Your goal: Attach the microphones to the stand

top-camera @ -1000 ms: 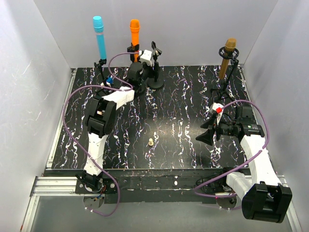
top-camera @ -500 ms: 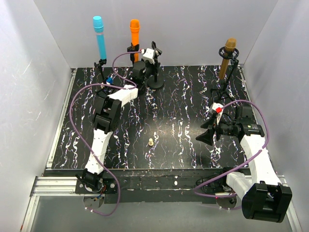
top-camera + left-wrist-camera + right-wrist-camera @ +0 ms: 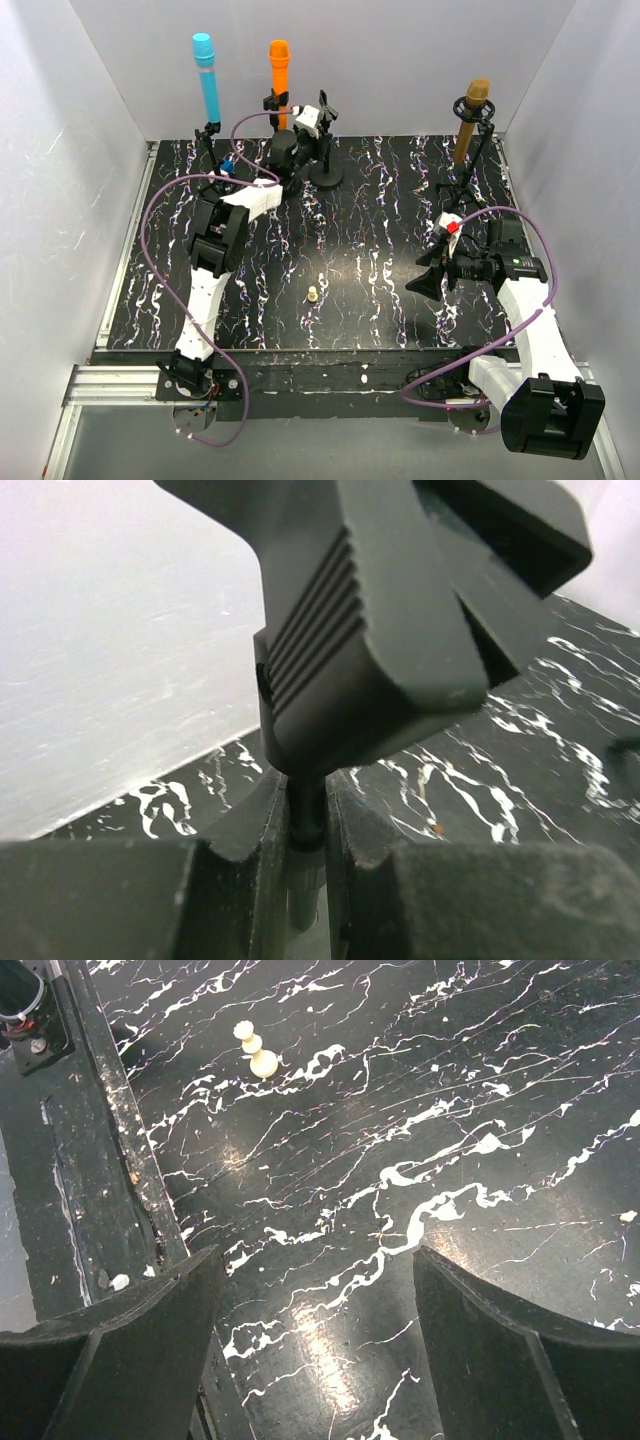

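Three microphones stand upright in holders along the back: a light blue one [image 3: 205, 75], an orange one [image 3: 279, 65] and a golden-brown one [image 3: 473, 120]. Between them is a black stand [image 3: 325, 175] with an empty ribbed clip [image 3: 370, 630] on top. My left gripper [image 3: 314, 122] reaches up to it. In the left wrist view the left gripper [image 3: 306, 830] is shut on the stand's thin black rod [image 3: 305, 805], just under the clip. My right gripper [image 3: 428, 272] hovers open over the right side of the table, and the right wrist view shows nothing between the right gripper [image 3: 318, 1260] jaws.
A tiny beige peg [image 3: 313, 294] lies on the black marbled table [image 3: 380, 230] near the front middle; it is also in the right wrist view [image 3: 256, 1052]. White walls enclose the left, back and right. Purple cables loop off both arms.
My left arm has reached further back and right to the empty stand, and its jaws have closed on the rod under the clip. The right arm has not moved.
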You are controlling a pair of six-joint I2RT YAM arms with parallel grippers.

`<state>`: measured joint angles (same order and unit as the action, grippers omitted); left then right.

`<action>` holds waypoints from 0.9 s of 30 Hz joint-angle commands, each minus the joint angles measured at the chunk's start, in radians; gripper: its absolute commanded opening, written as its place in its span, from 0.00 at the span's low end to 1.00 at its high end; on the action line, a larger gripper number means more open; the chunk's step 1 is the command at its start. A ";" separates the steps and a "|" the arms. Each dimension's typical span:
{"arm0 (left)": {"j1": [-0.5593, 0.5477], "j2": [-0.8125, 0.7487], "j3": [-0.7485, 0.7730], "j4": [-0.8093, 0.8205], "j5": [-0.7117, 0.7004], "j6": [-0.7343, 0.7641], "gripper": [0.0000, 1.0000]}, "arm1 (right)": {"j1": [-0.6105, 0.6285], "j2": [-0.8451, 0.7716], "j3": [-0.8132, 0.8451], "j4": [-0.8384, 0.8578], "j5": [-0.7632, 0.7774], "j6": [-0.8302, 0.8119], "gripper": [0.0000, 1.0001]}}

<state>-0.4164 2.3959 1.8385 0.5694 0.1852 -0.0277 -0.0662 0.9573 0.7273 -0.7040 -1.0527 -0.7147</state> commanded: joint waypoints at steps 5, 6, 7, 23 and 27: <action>-0.018 -0.394 -0.350 0.130 0.378 -0.103 0.00 | -0.007 -0.002 0.031 0.001 -0.006 -0.015 0.83; -0.028 -0.450 -0.404 0.129 0.388 -0.095 0.00 | -0.006 -0.002 0.031 0.003 -0.007 -0.017 0.83; -0.042 -0.498 -0.462 0.127 0.393 -0.081 0.00 | -0.006 -0.003 0.029 0.003 -0.009 -0.017 0.83; -0.323 -0.908 -0.924 0.086 0.243 0.091 0.00 | -0.027 -0.008 0.021 0.011 -0.006 -0.011 0.83; -0.329 -0.868 -0.935 0.112 0.289 0.089 0.00 | -0.034 -0.008 0.020 0.009 -0.006 -0.011 0.83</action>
<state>-0.7368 1.5246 0.9051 0.5983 0.4545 0.0410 -0.0902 0.9573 0.7273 -0.7040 -1.0496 -0.7147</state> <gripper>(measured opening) 0.122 0.831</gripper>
